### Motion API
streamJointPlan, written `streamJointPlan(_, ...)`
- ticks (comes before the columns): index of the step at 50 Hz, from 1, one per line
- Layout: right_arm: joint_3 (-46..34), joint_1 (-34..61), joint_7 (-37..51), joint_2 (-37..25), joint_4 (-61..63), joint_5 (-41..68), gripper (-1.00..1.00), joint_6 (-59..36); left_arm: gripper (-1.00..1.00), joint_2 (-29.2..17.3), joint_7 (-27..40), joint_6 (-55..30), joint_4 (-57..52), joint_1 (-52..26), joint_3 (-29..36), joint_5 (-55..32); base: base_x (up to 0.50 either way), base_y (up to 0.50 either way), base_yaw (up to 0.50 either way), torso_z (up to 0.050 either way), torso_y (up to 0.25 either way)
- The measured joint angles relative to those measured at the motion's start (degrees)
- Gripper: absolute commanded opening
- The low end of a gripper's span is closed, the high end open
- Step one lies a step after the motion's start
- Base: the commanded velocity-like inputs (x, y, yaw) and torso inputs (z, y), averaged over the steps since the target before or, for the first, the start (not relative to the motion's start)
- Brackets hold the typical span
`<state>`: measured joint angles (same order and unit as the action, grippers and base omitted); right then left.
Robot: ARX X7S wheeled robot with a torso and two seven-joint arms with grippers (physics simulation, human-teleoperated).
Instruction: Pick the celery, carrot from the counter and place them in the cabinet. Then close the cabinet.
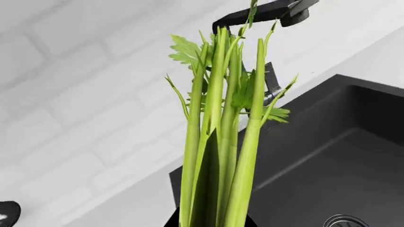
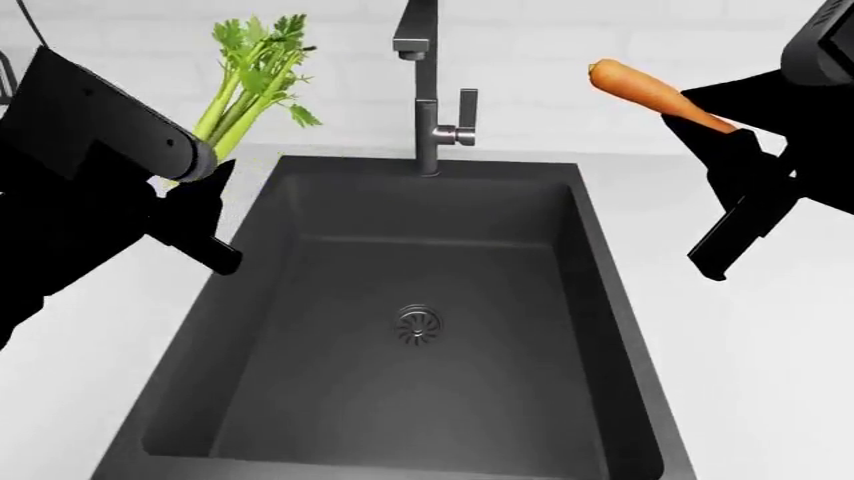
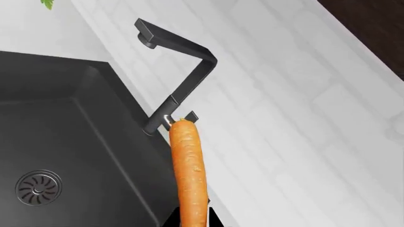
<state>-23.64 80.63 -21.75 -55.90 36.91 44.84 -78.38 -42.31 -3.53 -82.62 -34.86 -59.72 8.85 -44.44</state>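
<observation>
The white worktop (image 2: 747,350) frames a dark sink (image 2: 400,330) with its tap (image 2: 424,100) at the back wall, and both vegetables are held up in the air on either side of that tap, off the surface. The left pincer (image 2: 187,185) has closed on the stalk end of the celery (image 2: 247,85), whose long axis runs up and away toward the wall, leafy tops outermost; the left wrist view shows the stalks (image 1: 218,156) rising straight out from the grip. Judged from its look, the bunch is light and fairly stiff low down but loose and floppy at the leaves, so the base is the sound place to hold; stalks could splay or slip singly. The right pincer (image 2: 714,135) grips the thin end of the carrot (image 2: 647,88), which points up and inward toward the tap, thick end free; the right wrist view shows it (image 3: 188,170) straight out from the jaws. It should be rigid, light and smooth-skinned, apt to pivot if pinched too near one end. Part of the cabinet shows at the upper right of the right wrist view.
</observation>
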Motion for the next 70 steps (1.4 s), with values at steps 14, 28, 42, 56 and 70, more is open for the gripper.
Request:
streamJointPlan(14,0.3,-0.4,0.5,-0.3,-0.2,0.4,-1.0,0.4,-1.0,-2.3,0.0,1.8,-7.5,-0.3,-1.5,-2.6,0.0,0.0,0.0,0.0,0.001)
streamJointPlan(28,0.1,-0.6,1.0,-0.3,-0.4,0.7,-1.0,0.9,-1.0,-3.3,1.4,3.0,-13.0,-3.2,-2.3,-3.3,0.0,0.0,0.0,0.001,0.0)
streamJointPlan(42,0.0,-0.3,1.3,-0.3,-0.6,1.2,-1.0,0.9,-1.0,-1.2,4.7,-2.5,-15.6,-13.1,-0.1,-5.8,0.0,0.0,0.0,0.0,0.001)
streamJointPlan(56,-0.2,0.2,1.6,-0.2,-0.7,1.6,-1.0,0.9,-1.0,0.3,6.8,-5.0,-16.0,-21.4,0.3,-10.3,0.0,0.0,0.0,0.0,0.001)
streamJointPlan(70,-0.4,0.2,2.0,-0.1,-0.6,2.0,-1.0,1.0,-1.0,1.3,9.5,-5.5,-13.8,-29.3,1.5,-15.3,0.0,0.0,0.0,0.001,0.0)
